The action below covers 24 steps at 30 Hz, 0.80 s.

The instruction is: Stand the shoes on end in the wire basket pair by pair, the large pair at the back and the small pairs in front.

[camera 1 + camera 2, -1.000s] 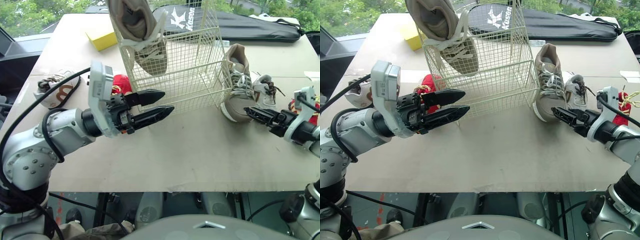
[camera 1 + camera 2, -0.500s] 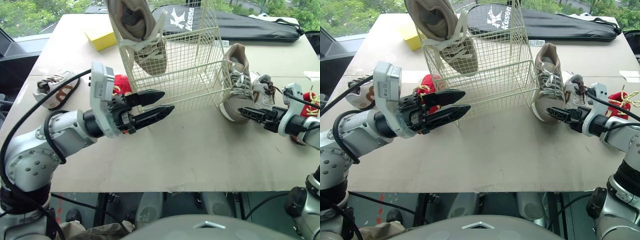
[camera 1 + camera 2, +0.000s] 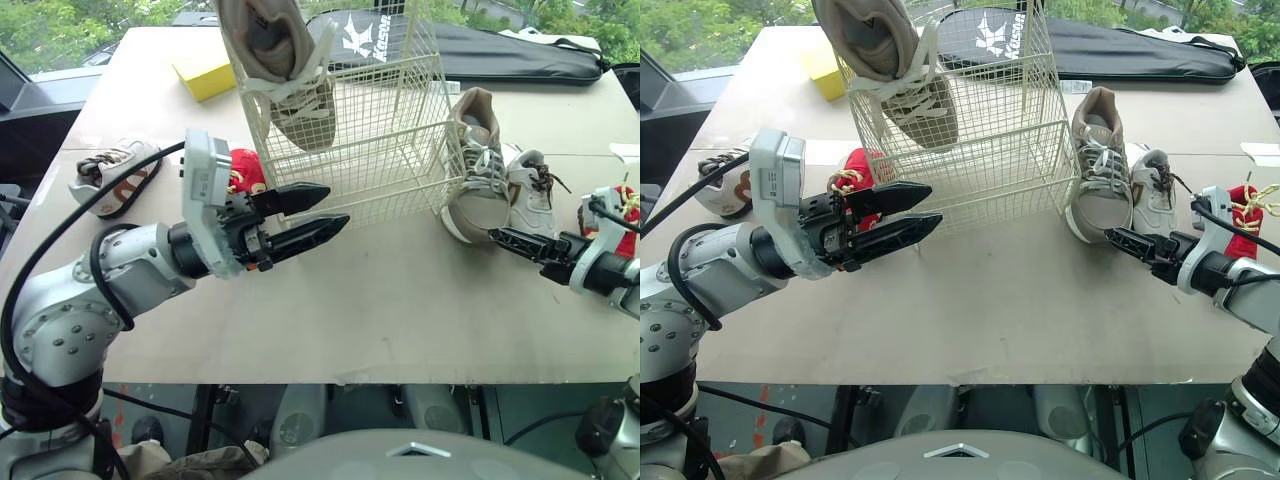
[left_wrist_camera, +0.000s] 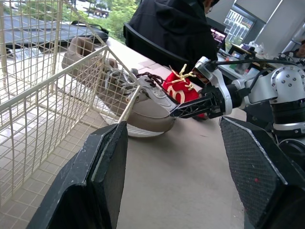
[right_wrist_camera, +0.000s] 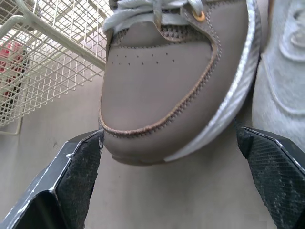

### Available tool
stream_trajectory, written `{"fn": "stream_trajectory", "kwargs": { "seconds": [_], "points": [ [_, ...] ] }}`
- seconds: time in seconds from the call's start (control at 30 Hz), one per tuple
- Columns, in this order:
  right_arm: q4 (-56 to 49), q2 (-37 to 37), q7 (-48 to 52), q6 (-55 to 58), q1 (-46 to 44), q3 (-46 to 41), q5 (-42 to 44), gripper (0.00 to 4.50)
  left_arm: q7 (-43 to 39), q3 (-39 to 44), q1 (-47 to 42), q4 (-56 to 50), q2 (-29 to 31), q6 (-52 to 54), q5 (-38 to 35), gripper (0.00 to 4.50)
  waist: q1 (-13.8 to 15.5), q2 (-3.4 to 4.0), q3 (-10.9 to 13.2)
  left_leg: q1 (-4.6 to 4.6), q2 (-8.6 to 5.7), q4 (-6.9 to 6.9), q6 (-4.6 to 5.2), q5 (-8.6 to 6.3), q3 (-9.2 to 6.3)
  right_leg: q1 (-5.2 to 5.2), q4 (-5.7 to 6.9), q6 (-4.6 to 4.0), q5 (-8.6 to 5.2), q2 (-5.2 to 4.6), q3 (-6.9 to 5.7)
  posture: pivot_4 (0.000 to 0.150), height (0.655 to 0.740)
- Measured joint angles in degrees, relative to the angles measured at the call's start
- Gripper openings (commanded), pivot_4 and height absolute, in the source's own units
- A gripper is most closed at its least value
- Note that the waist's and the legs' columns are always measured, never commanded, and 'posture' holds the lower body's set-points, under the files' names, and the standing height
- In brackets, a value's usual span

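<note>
The wire basket (image 3: 350,130) stands mid-table with one large tan shoe (image 3: 280,70) on end at its back left. Its mate (image 3: 478,170) lies flat just right of the basket, a small grey shoe (image 3: 530,185) touching its right side. My right gripper (image 3: 495,237) is open at table level, its fingers either side of that tan shoe's toe (image 5: 176,81) without closing on it. In front of the basket's left corner my left gripper (image 3: 325,208) hovers open and empty. A small red shoe (image 3: 243,168) lies behind it, another (image 3: 625,215) at the far right, a white-and-brown one (image 3: 110,175) at the far left.
A yellow block (image 3: 205,78) and a long black bag (image 3: 500,50) lie at the back of the table. In the left wrist view a person in black (image 4: 171,33) sits beyond the table. Bare tabletop (image 3: 400,300) stretches in front of the basket.
My right gripper pushed in toward the tan shoe's toe, then drew back a little and dropped lower. The left arm has hardly moved.
</note>
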Motion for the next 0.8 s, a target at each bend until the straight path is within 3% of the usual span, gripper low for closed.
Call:
{"fn": "stream_trajectory", "kwargs": {
  "seconds": [0.33,0.43,0.57,0.67,0.73,0.8],
  "points": [
    [7.09,13.42,-18.51,-0.01,-6.16,-8.29,8.87,4.45,-0.15,0.01,-0.04,0.02,-0.19,0.0,0.0,3.4,-0.29,-0.01,-0.03,0.06,0.05,0.0,0.0,0.0,0.01,0.02,0.04,0.0,0.0,0.06,0.02,0.15,0.74],
    [9.16,15.35,-22.39,-0.06,-7.28,-8.92,8.95,3.69,0.02,0.03,0.1,-0.05,-0.19,0.0,0.0,3.4,-0.64,-0.05,-0.06,0.1,0.07,0.0,0.0,0.0,0.05,0.02,0.08,-0.01,0.01,0.08,0.06,0.15,0.74],
    [11.02,16.11,-25.46,-0.63,-7.76,-9.45,9.87,1.67,0.67,0.18,1.13,-0.64,-0.19,0.0,0.0,3.4,-1.46,-0.05,-0.06,0.12,0.1,0.0,0.01,0.0,0.06,0.02,0.12,-0.03,0.02,0.11,0.07,0.15,0.74],
    [11.34,16.12,-26.91,-0.96,-7.42,-9.3,11.71,0.47,1.22,0.43,1.49,-1.0,-0.19,-0.04,-0.01,3.4,-1.87,-0.04,-0.06,0.13,0.14,-0.01,0.02,-0.01,0.06,0.02,0.12,-0.03,0.02,0.17,0.09,0.15,0.74],
    [11.53,15.92,-27.85,-0.94,-7.06,-9.0,12.72,0.01,1.36,0.59,1.91,-1.24,-0.19,-0.09,-0.01,3.4,-1.93,-0.04,-0.06,0.13,0.15,-0.02,0.02,-0.01,0.09,0.01,0.13,-0.03,0.02,0.18,0.12,0.15,0.74],
    [11.56,15.1,-28.51,-0.96,-6.85,-8.2,13.47,0.01,1.51,0.62,2.18,-1.26,-0.19,-0.1,-0.01,3.4,-1.89,-0.03,-0.06,0.12,0.15,-0.01,0.02,-0.01,0.1,0.01,0.12,-0.03,0.02,0.18,0.12,0.15,0.74]
  ]
}}
